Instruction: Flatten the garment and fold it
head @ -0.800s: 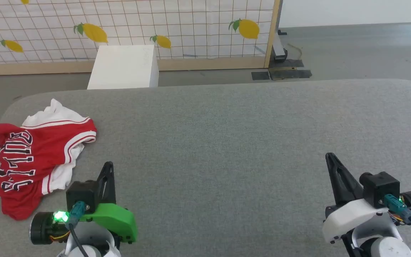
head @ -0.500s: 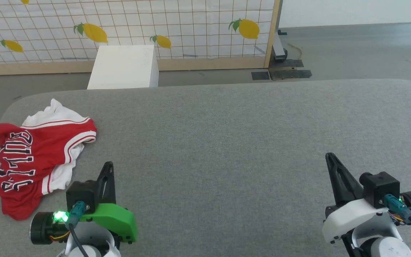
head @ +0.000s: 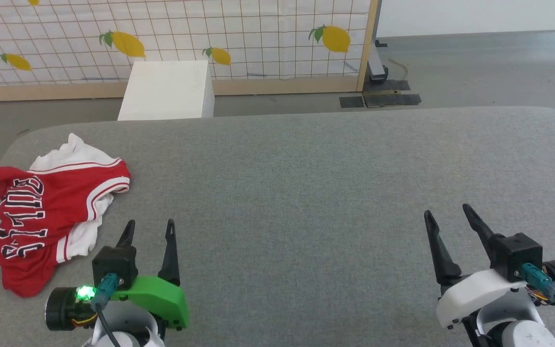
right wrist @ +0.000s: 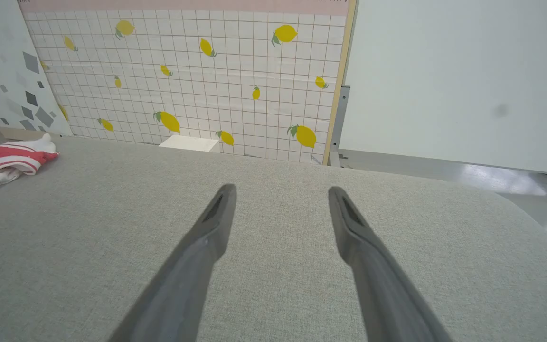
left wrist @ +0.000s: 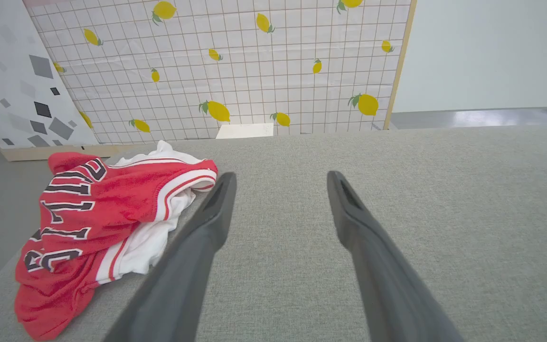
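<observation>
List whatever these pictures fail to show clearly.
- Head view: the shirt is crumpled; its own folds hide part of the lettering and the underside.
- Right wrist view: the left edge cuts off most of the shirt.
- Head view: the table hides the base of the white box.
</observation>
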